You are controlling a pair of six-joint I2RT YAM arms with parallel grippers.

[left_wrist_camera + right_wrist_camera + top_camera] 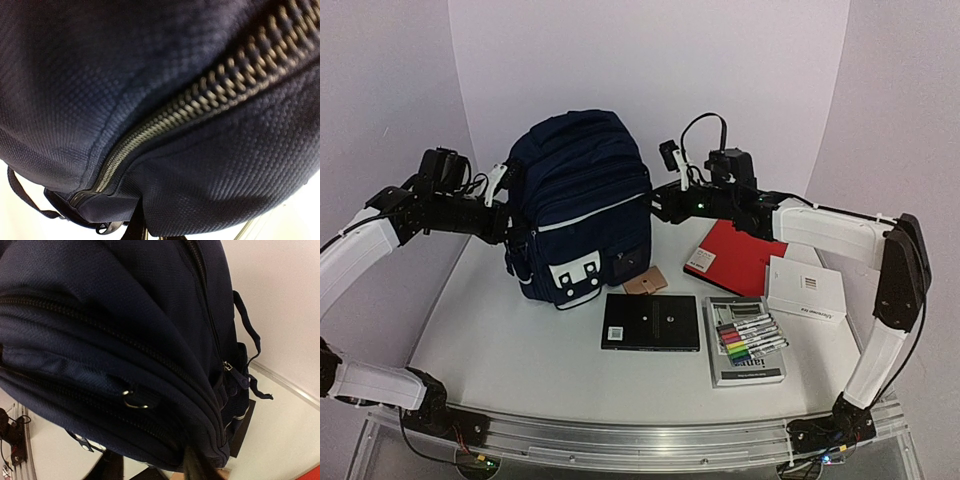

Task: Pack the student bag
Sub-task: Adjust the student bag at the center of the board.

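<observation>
The student bag (pixel 582 205) stands upright at the table's middle back, navy with white stripes. My left gripper (pixel 510 228) is pressed against its left side. In the left wrist view the navy fabric and a grey zip (pixel 200 102) fill the frame, and a fold of fabric hangs down between my nearly closed fingers (pixel 136 231). My right gripper (pixel 662 207) is against the bag's right side. In the right wrist view the bag's lower edge (pixel 150 405) sits between my two dark fingers (pixel 196 466), and the fingertips are in front of the fabric.
In front of the bag lie a small brown card (pixel 645 282) and a black flat book (pixel 651 322). To the right are a red notebook (pixel 735 255), a white box (pixel 806 288) and a set of coloured markers (pixel 750 336) on a grey book.
</observation>
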